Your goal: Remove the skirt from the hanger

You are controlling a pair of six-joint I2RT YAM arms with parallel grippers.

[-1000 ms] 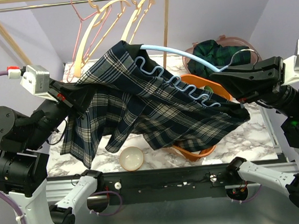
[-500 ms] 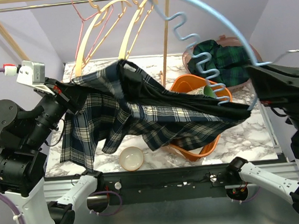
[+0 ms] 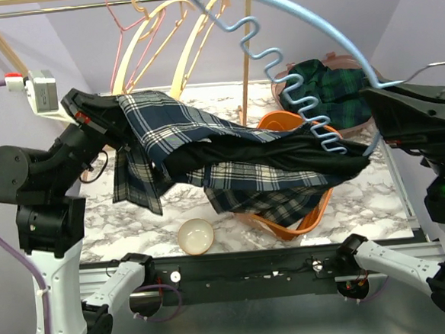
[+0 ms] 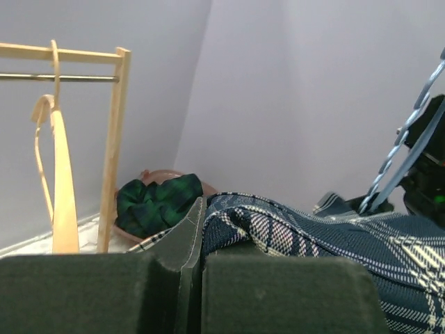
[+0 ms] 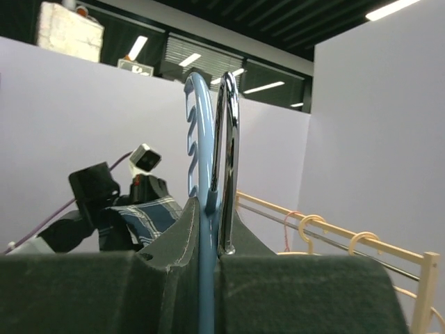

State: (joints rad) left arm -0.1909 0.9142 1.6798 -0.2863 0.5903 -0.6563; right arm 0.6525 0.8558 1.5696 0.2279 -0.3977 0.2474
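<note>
The left gripper is clamped on the skirt, which sags across mid-table. The right gripper is clenched on the blue hanger at 3 o'clock. I'd worry the hem snags the hanger's wavy bar there, or its arc clips the wooden rack at 12. Open room lies toward 9 o'clock.

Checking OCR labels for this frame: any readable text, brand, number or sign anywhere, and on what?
None can be read.
A small pale sign under the ceiling lights, right wrist view: its marks are too blurred to read.
No print shows on the skirt or the blue hanger.
</note>
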